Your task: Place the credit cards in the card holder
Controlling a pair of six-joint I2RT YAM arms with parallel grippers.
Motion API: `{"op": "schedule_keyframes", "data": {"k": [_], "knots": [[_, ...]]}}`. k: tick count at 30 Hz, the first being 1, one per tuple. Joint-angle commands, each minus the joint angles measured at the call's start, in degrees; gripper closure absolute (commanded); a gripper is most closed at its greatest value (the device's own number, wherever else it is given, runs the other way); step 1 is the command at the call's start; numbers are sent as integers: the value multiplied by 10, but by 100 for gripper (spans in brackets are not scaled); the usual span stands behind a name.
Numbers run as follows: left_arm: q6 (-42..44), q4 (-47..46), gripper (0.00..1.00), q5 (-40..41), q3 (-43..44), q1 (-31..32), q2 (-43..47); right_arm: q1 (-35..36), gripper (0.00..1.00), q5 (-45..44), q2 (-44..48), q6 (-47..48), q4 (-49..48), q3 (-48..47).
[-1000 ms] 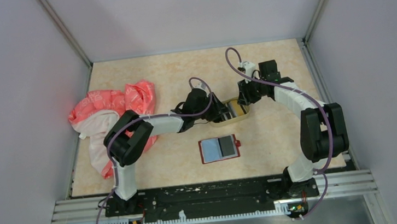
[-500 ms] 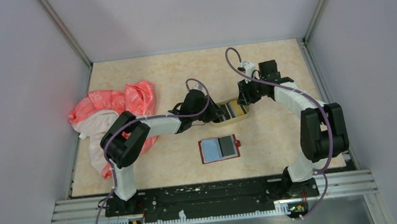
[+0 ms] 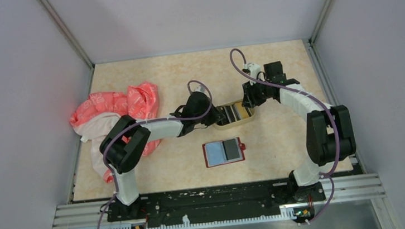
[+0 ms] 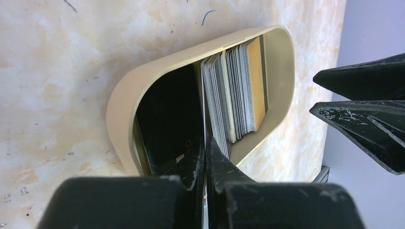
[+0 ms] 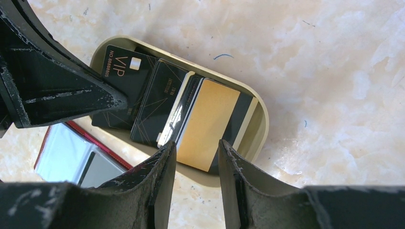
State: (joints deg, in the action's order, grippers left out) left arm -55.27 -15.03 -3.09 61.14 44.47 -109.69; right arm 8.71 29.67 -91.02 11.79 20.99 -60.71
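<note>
Left pincer [image 4: 205,143] is sitting pressed together at the near end of the tray [image 4: 119,109], right where the cards [image 4: 234,90] start. There's a thin pale line between the fingers. Could be a card edge, but I can't tell whether I'm actually holding one.

Cards are standing fanned in the tray's far half, gold one [image 5: 210,124] at the end, black VIP one [image 5: 122,71] lying flatter at my left pincer's side.

Right pincer [image 5: 196,144] is hanging spread over the gold card's end of the tray, nothing between the fingers. Touching the rim or not, I can't tell.

Holder [image 3: 224,152] is lying open flat on the table, nearer the bases than the tray and apart from it. It's showing a light-blue panel and a grey one.

Reckoning I'm at the pick step, task early, most cards in the tray.

Doing it well, my take:
- lifting slowly along the card's own plane, no twisting, so its neighbours aren't dragging out with it
- checking on the wrist view that one card is coming, not two
- using the right pincer to steady the tray if it starts sliding or tipping
- if the pinch is empty, opening a little and going deeper on one edge only
- approaching the holder at a shallow angle, short edge leading into the pocket mouth
</note>
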Motion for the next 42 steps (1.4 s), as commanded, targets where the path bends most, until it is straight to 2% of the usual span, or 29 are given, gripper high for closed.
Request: {"op": "schedule_keyframes", "data": {"k": [1,8,15,20,26,29,36,39,42], "knots": [[17,-3,100,9,-3,-2,19,-6,62,11,20,2,-5,-2],[55,41,100,44,-4,-2,61,-6,62,47,21,21,10,-7],[131,34,100,35,-40,-2,124,-6,58,179,46,115,58,-14],[221,-115,100,-58,-157,0,234,-6,52,306,111,197,66,12],[292,-368,100,-186,-334,5,379,-5,18,488,194,300,41,94],[308,-464,100,-233,-403,13,407,6,11,540,209,339,46,114],[325,-537,100,-254,-453,39,416,84,13,507,169,270,40,87],[336,-538,100,-265,-447,46,412,120,18,471,156,184,-23,94],[353,-507,100,-283,-430,51,401,145,27,468,145,161,-26,87]]}}
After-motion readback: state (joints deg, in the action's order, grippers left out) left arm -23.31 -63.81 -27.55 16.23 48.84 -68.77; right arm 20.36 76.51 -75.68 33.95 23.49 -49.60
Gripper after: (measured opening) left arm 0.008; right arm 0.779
